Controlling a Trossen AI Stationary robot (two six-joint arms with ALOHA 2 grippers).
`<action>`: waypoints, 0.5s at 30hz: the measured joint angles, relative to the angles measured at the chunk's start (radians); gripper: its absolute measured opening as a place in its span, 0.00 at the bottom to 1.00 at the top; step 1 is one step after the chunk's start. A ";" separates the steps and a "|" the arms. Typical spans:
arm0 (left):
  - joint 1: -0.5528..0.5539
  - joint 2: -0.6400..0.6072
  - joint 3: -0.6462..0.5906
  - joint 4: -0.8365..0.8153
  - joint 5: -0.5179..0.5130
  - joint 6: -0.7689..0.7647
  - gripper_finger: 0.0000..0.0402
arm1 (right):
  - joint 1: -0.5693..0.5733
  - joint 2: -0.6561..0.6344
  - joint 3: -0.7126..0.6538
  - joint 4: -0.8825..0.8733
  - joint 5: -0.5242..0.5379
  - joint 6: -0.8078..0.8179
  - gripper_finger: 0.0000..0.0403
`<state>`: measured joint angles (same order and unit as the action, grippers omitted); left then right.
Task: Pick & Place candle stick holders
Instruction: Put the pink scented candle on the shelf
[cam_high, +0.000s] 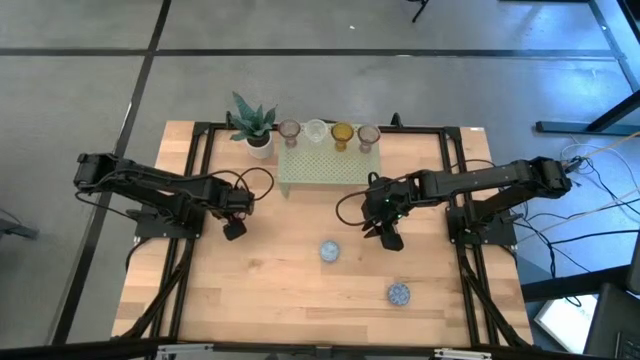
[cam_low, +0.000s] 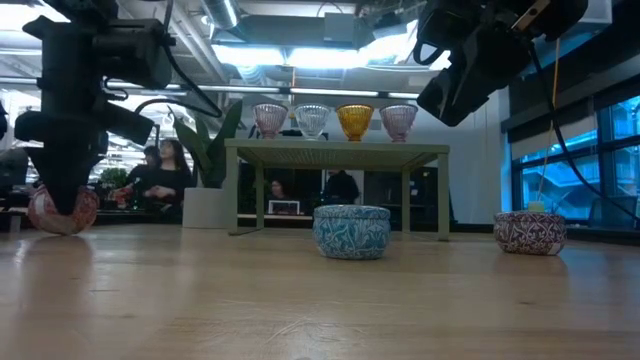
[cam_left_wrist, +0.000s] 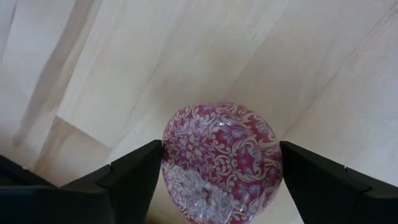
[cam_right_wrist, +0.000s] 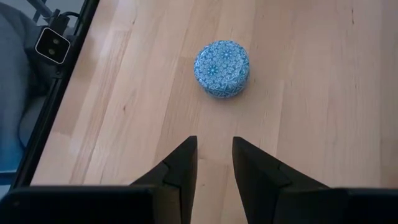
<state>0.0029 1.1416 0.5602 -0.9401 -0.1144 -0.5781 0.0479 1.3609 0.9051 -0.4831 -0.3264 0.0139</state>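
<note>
My left gripper (cam_high: 235, 228) is at the table's left, down at the tabletop and shut on a red mosaic cup (cam_left_wrist: 221, 162), which also shows in the low view (cam_low: 62, 210). My right gripper (cam_high: 388, 238) hangs above the table right of centre, empty, its fingers a narrow gap apart (cam_right_wrist: 214, 162). A blue mosaic cup (cam_high: 329, 250) stands on its base ahead of it, and a pinkish mosaic cup (cam_high: 399, 293) stands nearer the front. Several glass cups, pinkish (cam_high: 289, 130), clear (cam_high: 316, 131), amber (cam_high: 342, 133) and pinkish (cam_high: 368, 135), stand in a row on the pale green stand (cam_high: 325, 165). My left gripper pinches the red mosaic cup by its round wall (cam_left_wrist: 171, 155), one finger on each opposite side. The fingers come from above, pointing down. The cup sits tilted, its underside on the tabletop (cam_low: 62, 228).
A small potted plant (cam_high: 252, 125) stands left of the stand at the back. Black frame rails (cam_high: 195, 180) run along both sides of the wooden table. People sit in the room beyond (cam_low: 165, 170). Bare wood lies between the two arms.
</note>
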 joint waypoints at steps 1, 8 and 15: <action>0.000 0.000 0.000 0.000 0.000 0.000 0.78 | 0.000 0.000 0.000 0.000 0.000 0.000 0.26; 0.000 0.000 0.000 0.012 0.000 -0.001 0.71 | 0.000 0.000 0.000 0.000 0.000 0.000 0.26; 0.000 0.000 0.001 0.069 -0.003 -0.003 0.69 | 0.000 0.000 0.000 0.000 0.000 0.000 0.26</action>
<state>0.0029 1.1412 0.5613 -0.8707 -0.1169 -0.5808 0.0483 1.3609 0.9051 -0.4828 -0.3264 0.0135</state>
